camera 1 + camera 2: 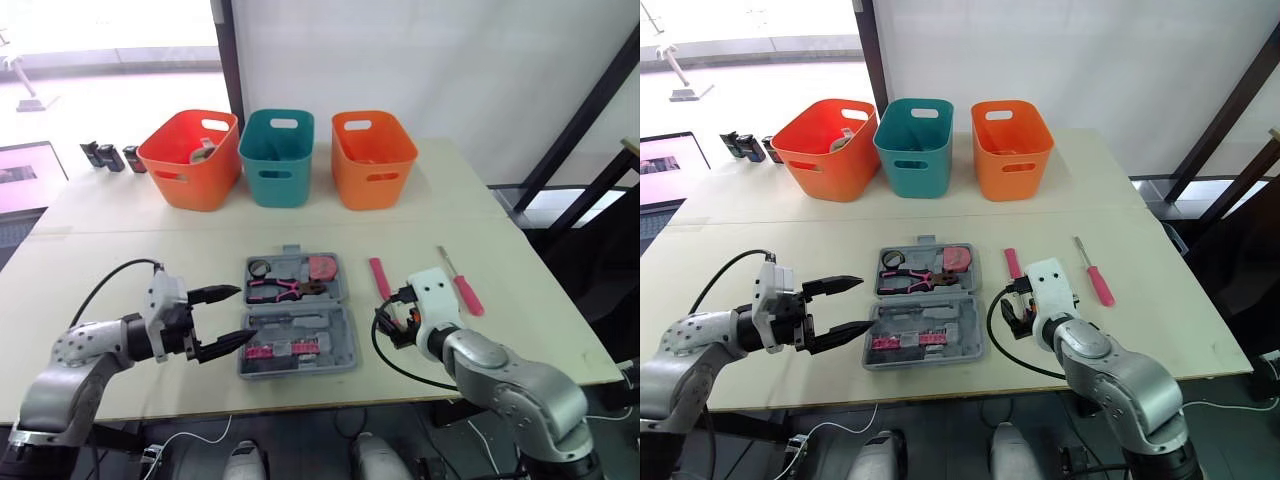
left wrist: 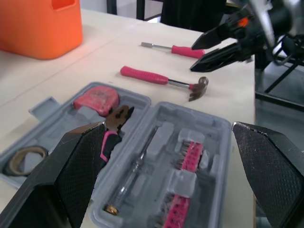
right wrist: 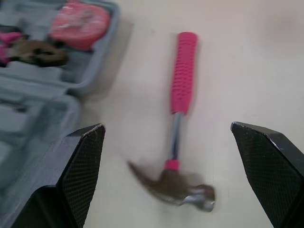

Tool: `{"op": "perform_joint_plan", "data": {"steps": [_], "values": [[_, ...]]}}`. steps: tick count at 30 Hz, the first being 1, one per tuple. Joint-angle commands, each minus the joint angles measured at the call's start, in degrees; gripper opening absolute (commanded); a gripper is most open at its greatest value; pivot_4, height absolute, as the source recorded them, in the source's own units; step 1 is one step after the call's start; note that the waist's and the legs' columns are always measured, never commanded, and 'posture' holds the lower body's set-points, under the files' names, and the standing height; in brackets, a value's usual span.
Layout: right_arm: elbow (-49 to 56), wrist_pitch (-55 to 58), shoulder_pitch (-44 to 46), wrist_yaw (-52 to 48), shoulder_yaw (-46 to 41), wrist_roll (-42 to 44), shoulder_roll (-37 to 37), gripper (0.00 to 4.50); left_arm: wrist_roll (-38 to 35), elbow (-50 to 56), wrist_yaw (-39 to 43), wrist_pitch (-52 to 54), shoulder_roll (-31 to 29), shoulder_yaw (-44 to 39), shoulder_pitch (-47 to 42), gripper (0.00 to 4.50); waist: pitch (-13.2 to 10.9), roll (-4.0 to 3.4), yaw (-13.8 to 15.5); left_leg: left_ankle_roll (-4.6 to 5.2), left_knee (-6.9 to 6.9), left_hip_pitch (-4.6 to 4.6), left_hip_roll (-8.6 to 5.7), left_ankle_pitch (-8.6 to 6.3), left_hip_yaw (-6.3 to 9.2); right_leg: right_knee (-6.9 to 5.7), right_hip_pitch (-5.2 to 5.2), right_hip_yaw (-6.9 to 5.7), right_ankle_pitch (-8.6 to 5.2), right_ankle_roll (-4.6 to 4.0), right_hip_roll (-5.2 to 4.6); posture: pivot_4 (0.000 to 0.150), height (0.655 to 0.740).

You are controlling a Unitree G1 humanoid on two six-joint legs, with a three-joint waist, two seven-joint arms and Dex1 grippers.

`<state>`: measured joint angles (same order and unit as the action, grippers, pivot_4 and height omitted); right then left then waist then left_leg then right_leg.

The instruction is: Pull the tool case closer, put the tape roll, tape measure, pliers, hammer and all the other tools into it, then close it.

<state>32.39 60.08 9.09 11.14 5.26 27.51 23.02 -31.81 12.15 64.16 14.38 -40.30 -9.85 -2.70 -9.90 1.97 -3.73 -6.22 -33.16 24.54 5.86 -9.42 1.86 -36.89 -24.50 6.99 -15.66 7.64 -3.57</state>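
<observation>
Case position: tool case (image 1: 297,367) lies open near the front edge of the tabletop (image 1: 120,250), between the two arms. The pull-closer step looks done.
Already in the case: tape roll (image 1: 260,267), pliers (image 1: 285,290) and tape measure (image 1: 322,268) sit in the far half. A pink bit strip (image 1: 285,349) and a slim driver (image 2: 130,178) sit in the near half.
Still out: hammer (image 3: 182,90) lies on the tabletop just right of the case. A pink-handled screwdriver (image 1: 462,285) lies farther right, apart from the hammer.
Remaining, by my reading: hammer in, screwdriver in, then lid shut. Roughly past the halfway mark.
Right end effector (image 3: 167,125): fingers spread wide, holding nothing. It is poised over the head end of the hammer.
Hammer vs right end effector: the shaft runs straight away from the wrist, centred in the gap between the two fingers. The head is nearest and the pink grip is farther off. The fingers have not reached tabletop level.
Left end effector (image 1: 245,313): also spread and empty, at the left edge of the case with its tips pointing in over the case. It does not touch the rim.
Case vs hammer: the hammer handle lies alongside the case's right wall, close but not touching.
</observation>
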Motion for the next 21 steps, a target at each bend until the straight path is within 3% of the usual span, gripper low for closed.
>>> {"op": "perform_joint_plan", "data": {"steps": [1,13,16,21], "values": [[-5.1,-5.4,1.2,-1.5,0.9,-4.7,-2.2,4.48,0.4,0.1,0.5,-0.5,-0.7,0.2,-0.8,4.5,0.0,0.0,-0.1,0.0,0.04,0.0,0.0,0.0,0.0,0.0,0.0,0.0,-0.01,0.01,0.01,0.15,0.74],[-18.5,-11.7,1.3,-6.1,1.0,-12.9,-7.8,4.48,0.9,0.8,0.4,-0.3,-0.7,-0.1,-0.4,4.5,0.0,-0.01,-0.2,0.0,0.05,0.0,0.0,0.0,0.0,-0.01,-0.01,0.0,-0.01,0.03,0.02,0.15,0.74],[-19.1,-10.3,0.5,-6.7,-0.1,-12.8,-9.4,3.73,1.0,1.0,0.2,-0.3,-0.7,-0.2,-0.2,4.5,0.0,0.0,-0.2,0.0,0.05,-0.01,0.0,0.0,0.0,-0.01,-0.01,0.0,-0.02,0.04,0.02,0.15,0.74],[-18.6,-10.1,-0.4,-7.9,-0.4,-14.1,-10.9,1.37,1.2,0.9,-0.1,-0.2,-0.7,-0.2,-0.4,4.5,0.0,-0.01,-0.2,0.0,0.05,-0.01,0.0,0.0,0.01,-0.02,0.0,0.0,-0.02,0.04,0.02,0.15,0.74]]}}
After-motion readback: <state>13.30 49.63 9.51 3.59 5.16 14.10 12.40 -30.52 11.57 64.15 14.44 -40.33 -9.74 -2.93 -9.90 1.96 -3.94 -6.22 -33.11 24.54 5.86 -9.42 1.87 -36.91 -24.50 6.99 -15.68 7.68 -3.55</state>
